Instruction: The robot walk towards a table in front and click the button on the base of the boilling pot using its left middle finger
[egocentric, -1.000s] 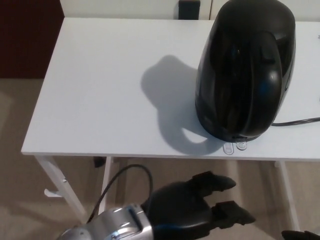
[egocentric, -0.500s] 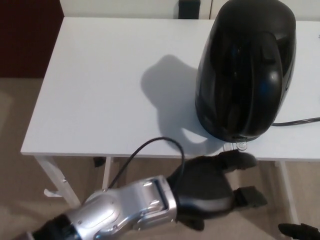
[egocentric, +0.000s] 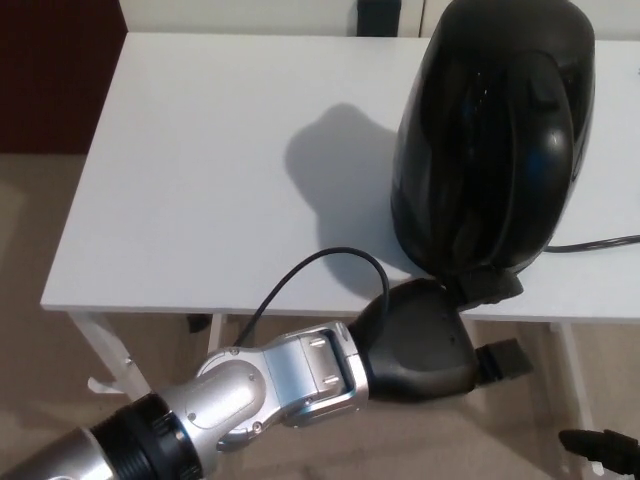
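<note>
Reaching up at the near edge of the white desk (egocentric: 200, 180), the left hand (egocentric: 425, 340) had its fingers spread, one finger (egocentric: 490, 285) laid against the near foot of the black boiling pot (egocentric: 490, 140) where the button should sit, though the button itself was hidden beneath it. A push landing off the switch could, I judged, nudge the pot back toward its cord (egocentric: 595, 243). The pot stood upright at the desk's right near side, long axis vertical, handle facing near.
</note>
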